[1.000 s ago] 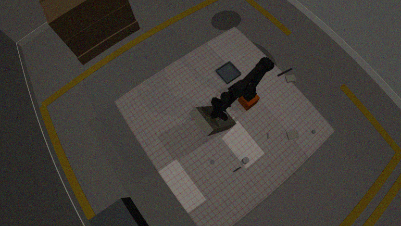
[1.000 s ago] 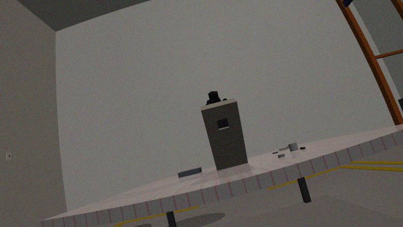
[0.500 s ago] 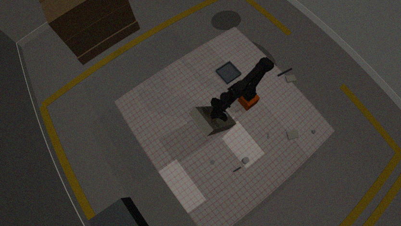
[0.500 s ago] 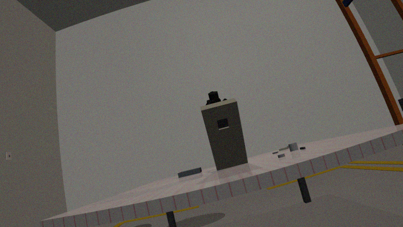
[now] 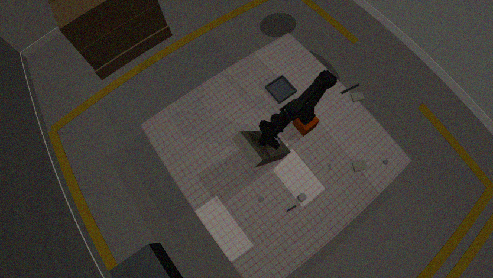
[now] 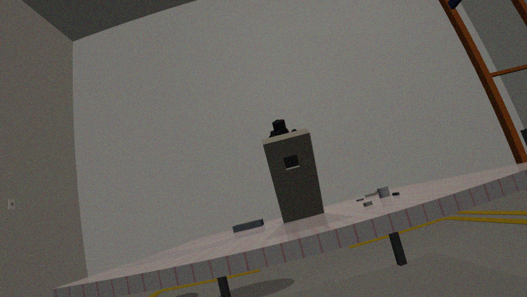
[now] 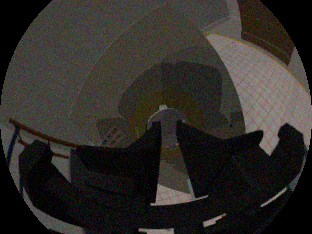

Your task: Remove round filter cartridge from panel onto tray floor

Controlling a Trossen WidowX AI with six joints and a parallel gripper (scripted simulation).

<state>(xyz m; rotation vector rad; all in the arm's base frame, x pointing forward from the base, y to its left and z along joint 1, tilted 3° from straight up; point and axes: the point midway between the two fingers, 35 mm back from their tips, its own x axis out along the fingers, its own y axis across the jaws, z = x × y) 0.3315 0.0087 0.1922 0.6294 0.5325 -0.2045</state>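
Currently the gripper is pressed against the sloped front of the service panel. This is judged to be the extraction grasp, since a flush part offers no outer edge to take hold of. The fingers are drawn in to a narrow gap, and a small pale round form, taken to be the filter cartridge, is seen at their tips. The claw is judged clenched on the rib between the cartridge's two slots, though the contact itself is hidden in dim light. The cartridge is therefore recorded as seated in the panel, not yet withdrawn. From the top view the arm is seen reaching over an orange block, with the wrist covering the panel face. The blue-grey tray lies well apart from the panel, beside the arm's upper link, so a lift and a swing back are judged necessary. The table is covered by a pink-gridded sheet, with small grey clutter scattered toward its far edge. Yellow floor tape is noted around the table, a brown crate in one corner, and an orange frame by the wall.
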